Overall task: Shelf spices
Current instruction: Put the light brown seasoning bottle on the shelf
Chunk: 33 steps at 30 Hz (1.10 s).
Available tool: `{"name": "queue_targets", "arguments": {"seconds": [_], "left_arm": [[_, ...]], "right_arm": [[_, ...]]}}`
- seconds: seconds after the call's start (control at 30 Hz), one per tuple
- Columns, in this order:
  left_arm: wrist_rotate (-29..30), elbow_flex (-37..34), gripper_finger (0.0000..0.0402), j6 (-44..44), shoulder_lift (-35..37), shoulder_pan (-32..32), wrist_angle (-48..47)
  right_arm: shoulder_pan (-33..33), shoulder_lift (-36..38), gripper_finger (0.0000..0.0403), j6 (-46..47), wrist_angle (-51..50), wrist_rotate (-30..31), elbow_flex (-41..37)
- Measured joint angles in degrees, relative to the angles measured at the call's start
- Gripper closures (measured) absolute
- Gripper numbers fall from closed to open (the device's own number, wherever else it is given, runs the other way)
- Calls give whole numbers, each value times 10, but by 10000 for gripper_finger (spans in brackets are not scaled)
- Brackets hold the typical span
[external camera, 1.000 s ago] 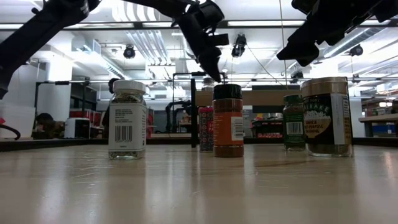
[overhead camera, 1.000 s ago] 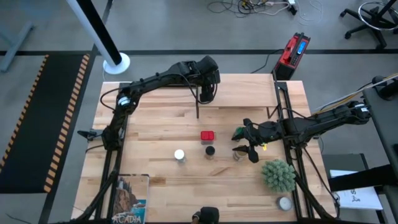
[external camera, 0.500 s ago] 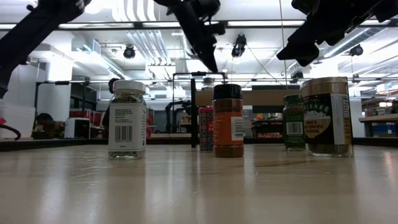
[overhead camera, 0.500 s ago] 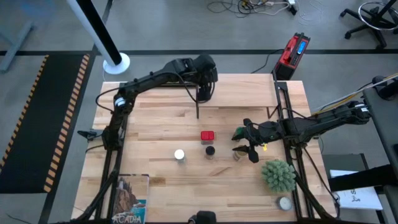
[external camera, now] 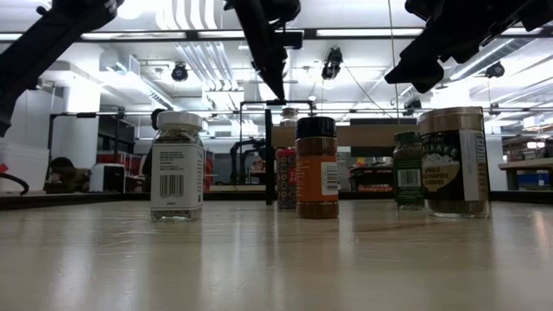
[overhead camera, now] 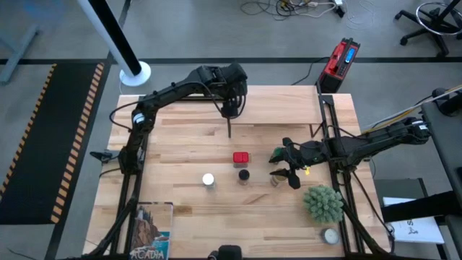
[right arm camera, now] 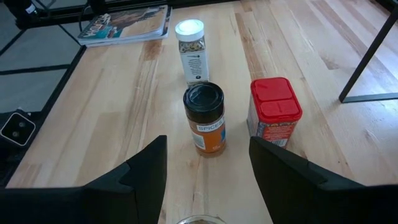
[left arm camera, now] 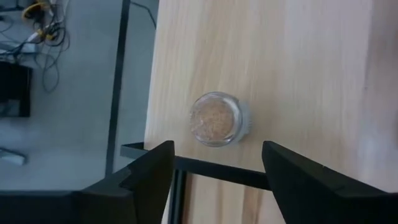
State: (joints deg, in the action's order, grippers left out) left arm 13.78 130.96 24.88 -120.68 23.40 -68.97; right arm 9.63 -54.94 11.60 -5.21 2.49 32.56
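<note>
The left gripper (left arm camera: pixel 214 180) hovers above the shelf (overhead camera: pixel 273 110), fingers (left arm camera: pixel 149 177) spread and empty, over a tan jar (left arm camera: pixel 215 119) standing upright near the shelf's edge. To finish this step well, it likely should lift straight clear without brushing the jar. The right gripper (right arm camera: pixel 205 186), open and empty, waits just beside the black-lidded jar (right arm camera: pixel 204 118). In front of the shelf on the desk (overhead camera: pixel 173 159) stand that orange-labelled jar, the red tin (overhead camera: pixel 241 157) and the white-lidded jar (overhead camera: pixel 208 180).
</note>
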Motion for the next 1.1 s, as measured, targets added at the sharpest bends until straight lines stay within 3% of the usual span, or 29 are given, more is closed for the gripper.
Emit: {"name": "queue_targets", "arguments": {"seconds": [0.53,1.1], "left_arm": [[39,-101,180,17,-1,0,86],[37,-101,206,14,-1,-3,101]], "right_arm": [[0,0,199,0,0,-1,0],[0,0,199,-2,0,0,0]]}}
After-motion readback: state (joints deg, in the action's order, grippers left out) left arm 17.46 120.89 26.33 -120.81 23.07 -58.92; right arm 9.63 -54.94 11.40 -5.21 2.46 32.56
